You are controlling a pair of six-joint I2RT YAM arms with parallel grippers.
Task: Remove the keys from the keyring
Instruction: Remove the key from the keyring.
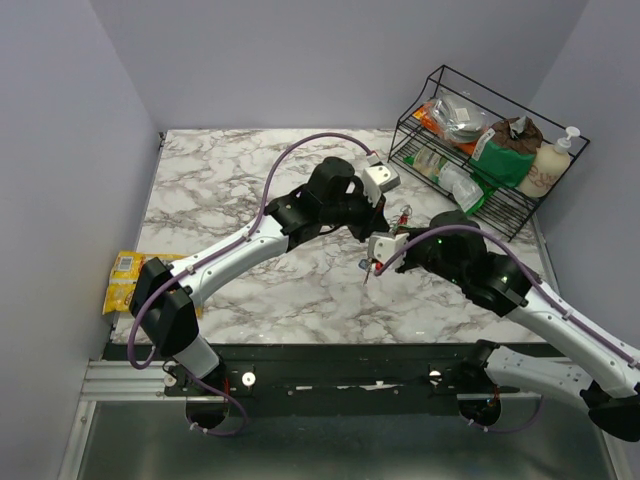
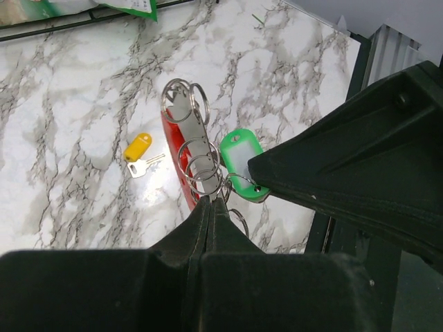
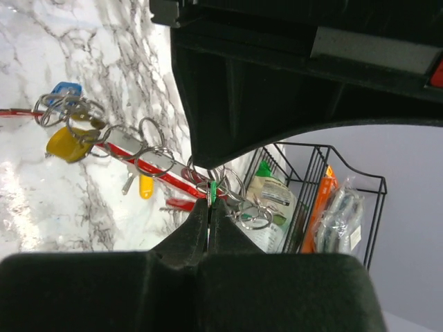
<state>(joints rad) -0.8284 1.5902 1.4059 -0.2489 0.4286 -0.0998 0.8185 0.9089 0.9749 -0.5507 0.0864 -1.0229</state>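
The keyring is a red and grey clip strung with metal rings, held above the marble table. My left gripper is shut on its near end. A green key hangs from a ring, and my right gripper is shut on the green key's tag edge. In the right wrist view the keyring runs left, carrying a yellow key and a blue key. Another yellow key lies loose on the table. From above, both grippers meet mid-table.
A black wire rack with snack packets and a soap bottle stands at the back right. A yellow snack packet lies at the table's left edge. Walls close in the left, back and right sides.
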